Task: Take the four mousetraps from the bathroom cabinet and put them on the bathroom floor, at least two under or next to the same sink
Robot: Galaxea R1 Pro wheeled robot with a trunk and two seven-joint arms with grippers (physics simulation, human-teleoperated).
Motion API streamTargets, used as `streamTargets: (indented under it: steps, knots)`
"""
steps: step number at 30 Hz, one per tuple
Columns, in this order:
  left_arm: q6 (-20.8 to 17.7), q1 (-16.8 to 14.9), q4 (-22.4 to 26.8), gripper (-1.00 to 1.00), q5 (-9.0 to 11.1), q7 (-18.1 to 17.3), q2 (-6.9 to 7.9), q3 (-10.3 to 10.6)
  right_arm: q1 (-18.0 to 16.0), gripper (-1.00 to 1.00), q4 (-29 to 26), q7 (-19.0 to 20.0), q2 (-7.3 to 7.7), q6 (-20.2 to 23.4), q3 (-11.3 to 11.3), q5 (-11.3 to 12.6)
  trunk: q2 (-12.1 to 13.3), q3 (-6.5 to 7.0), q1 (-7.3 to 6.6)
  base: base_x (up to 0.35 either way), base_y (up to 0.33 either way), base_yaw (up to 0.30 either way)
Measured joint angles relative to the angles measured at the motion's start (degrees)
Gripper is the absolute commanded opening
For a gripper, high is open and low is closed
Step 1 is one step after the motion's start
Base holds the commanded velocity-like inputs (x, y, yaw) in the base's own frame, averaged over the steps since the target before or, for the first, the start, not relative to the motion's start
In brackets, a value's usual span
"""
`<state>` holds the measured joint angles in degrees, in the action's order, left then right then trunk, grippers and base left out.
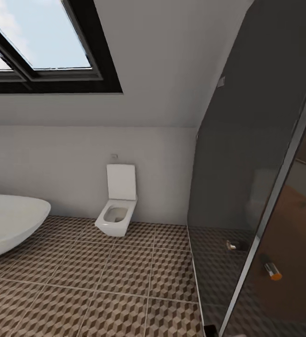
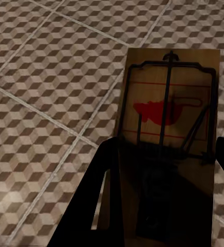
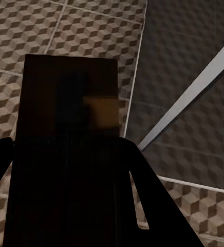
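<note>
Tiled bathroom floor point(image 1: 101, 285) w/ toilet point(image 1: 117, 201) and tub point(image 1: 10, 224) ahead; no sink in sight. Left gripper point(image 2: 161, 206) pinches a mousetrap point(image 2: 168, 128), right gripper point(image 3: 66, 195) clamps a second trap point(image 3: 71, 103). Risk: right arm hangs just beside the glass partition point(image 1: 246, 164), a turn could clip it and knock the trap loose.

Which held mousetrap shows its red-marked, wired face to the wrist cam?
The mousetrap in the left gripper: red mark and black wire frame face the left wrist camera. The mousetrap in the right gripper shows a plain dark face with a lighter square patch.
</note>
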<state>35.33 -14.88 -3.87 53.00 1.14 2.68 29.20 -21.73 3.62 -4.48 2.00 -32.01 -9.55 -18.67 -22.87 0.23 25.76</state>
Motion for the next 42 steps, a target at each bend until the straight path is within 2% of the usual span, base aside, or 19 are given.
streamTargets:
  steps: [42]
  knots:
    - [0.0,0.0,0.0,-1.00,0.0,0.1,-0.09,0.0,0.0,-1.00,0.0,-0.1,0.00,0.0,-0.2,-0.1,0.0,0.00,0.00,0.000,0.000,0.300]
